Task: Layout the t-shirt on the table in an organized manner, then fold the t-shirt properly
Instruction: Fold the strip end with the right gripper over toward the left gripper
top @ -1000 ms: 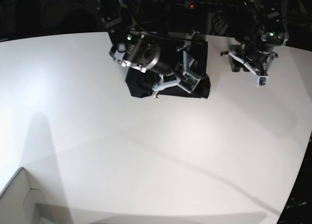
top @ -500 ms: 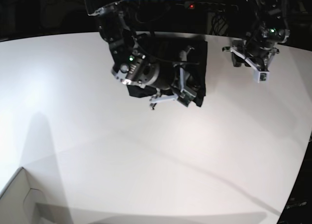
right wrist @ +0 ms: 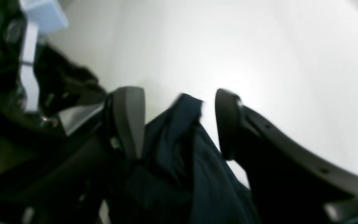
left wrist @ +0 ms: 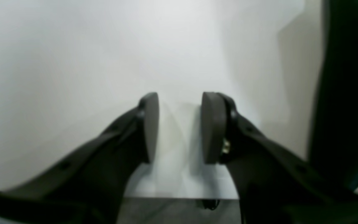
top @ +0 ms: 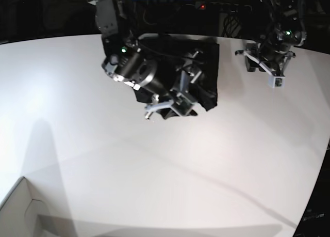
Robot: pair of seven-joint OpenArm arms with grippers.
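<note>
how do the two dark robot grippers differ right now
The right gripper has its jaws wide apart with a fold of the plain black t-shirt between them; the left gripper has a narrower gap with nothing in it. The right gripper is over the shirt; the left gripper is over bare white table, off to the side. Both have dark curved fingers with flat pads.

Right arm (top: 135, 66): black housings, a silver-grey cylindrical joint, one small green light at its upper end. White bracket pieces and a pale finger-like part near the wrist, at 5 o'clock from the joint.

Left arm (top: 276, 41): black body, green light, white brackets, small white block at the tip.

Right gripper (right wrist: 179, 123): matte dark-grey curved fingers with flat oval pads; small holes along the outer finger.

Left gripper (left wrist: 179, 127): same dark curved fingers, flat pads, brass-coloured fitting behind one pad.
</note>
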